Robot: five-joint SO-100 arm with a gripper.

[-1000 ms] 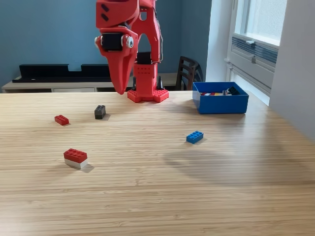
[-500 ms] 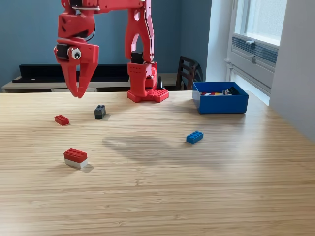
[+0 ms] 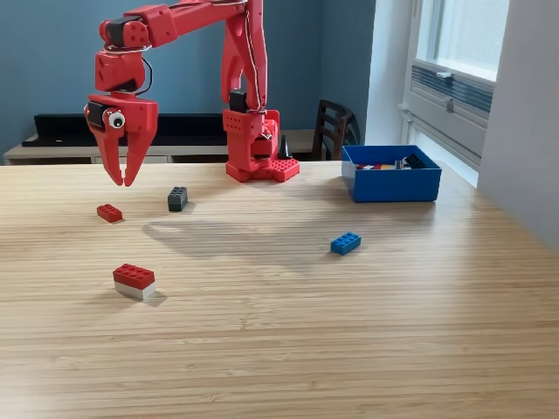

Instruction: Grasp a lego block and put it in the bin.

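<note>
Bin (image 3: pixel 390 185) contents hard to make out, just small mixed bits; it sits far to gripper's (image 3: pixel 122 181) right in the exterior view. Jaws shut, empty, hanging over wood table (image 3: pixel 288 332). Small red brick (image 3: pixel 109 212) just below tips, black brick (image 3: pixel 177 198) near. Blue wall (image 3: pixel 52 61), window (image 3: pixel 458 39) beyond.

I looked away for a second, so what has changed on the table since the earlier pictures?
The claw swung from near the base toward the exterior view's left and now hangs, shut and empty, above the small red brick. Nothing was taken or let go. The bricks and the bin stayed put.
</note>
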